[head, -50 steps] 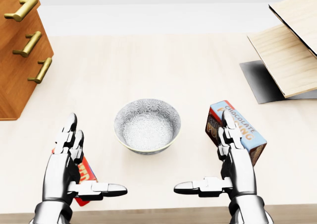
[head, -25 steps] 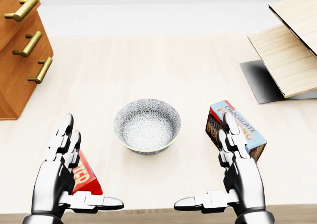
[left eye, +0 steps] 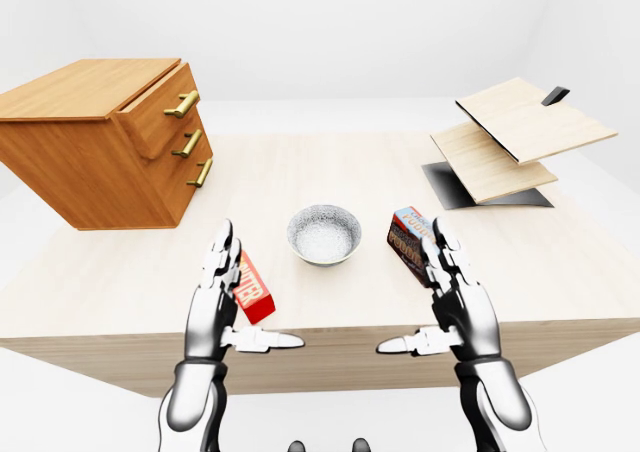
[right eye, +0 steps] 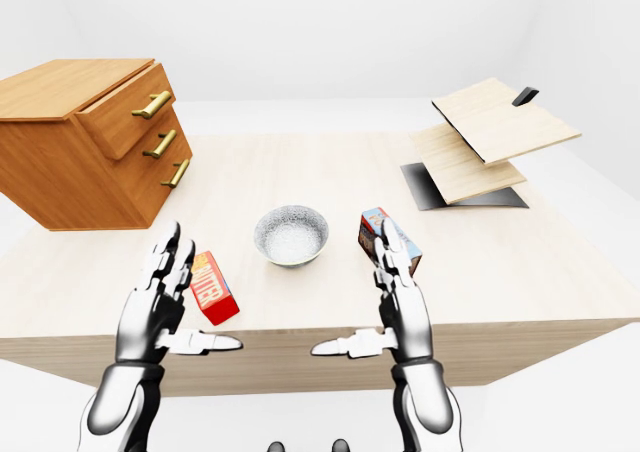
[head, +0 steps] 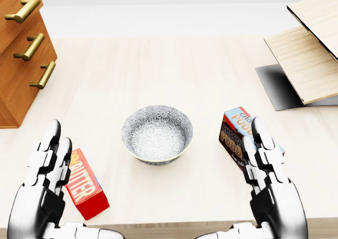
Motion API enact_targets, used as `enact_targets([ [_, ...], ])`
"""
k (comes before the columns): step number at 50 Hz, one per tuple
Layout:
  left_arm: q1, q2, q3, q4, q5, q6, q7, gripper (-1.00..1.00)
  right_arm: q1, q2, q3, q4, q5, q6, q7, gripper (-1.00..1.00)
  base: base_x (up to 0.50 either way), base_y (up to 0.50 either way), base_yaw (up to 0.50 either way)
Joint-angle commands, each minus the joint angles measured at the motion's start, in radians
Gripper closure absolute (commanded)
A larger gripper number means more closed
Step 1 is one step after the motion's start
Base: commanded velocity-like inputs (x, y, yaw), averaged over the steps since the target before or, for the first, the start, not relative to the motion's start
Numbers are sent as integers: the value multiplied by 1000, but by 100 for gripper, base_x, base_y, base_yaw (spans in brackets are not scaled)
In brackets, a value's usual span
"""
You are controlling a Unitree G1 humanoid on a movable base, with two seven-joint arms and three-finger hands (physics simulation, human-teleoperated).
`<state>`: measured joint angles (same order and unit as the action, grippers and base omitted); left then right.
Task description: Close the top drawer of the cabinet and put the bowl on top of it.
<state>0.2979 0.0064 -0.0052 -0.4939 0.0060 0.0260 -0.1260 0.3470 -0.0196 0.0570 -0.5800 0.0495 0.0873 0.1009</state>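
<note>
The top drawer (left eye: 160,107) stands ajar, well up-left of the left hand (head: 42,189), which is spread wide and empty, with the butter box (head: 87,185) just inside it. The bowl (head: 157,134) sits between both hands. The pudding box (head: 236,130) lies at the fingertips of the right hand (head: 274,191) — also open, empty. Sweeping inward could topple either box.

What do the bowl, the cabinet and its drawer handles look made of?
The bowl: probably glazed ceramic, white with a fine grey pattern and a slight sheen. The cabinet: apparently wood, warm brown with visible grain and a satin finish. The handles: likely brass-coloured metal, smooth and glossy. These are rendered surfaces, so this goes only by look.
</note>
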Motion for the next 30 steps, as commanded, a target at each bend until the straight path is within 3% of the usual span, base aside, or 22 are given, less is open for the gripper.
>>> enact_targets([
  [1, 17, -1, 2, -26, 13, 4, 1, -100, 31, 1, -4, -51, 4, 0, 10, -100, 0, 0, 0],
  [16, 19, -4, 12, -35, 12, 15, 0, -100, 33, 1, -2, -46, 4, 0, 15, -100, 0, 0, 0],
  [30, 0, -5, 38, -32, 0, 36, -5, -100, 35, -1, 2, -44, -1, 0, 20, -100, 25, 0, 0],
])
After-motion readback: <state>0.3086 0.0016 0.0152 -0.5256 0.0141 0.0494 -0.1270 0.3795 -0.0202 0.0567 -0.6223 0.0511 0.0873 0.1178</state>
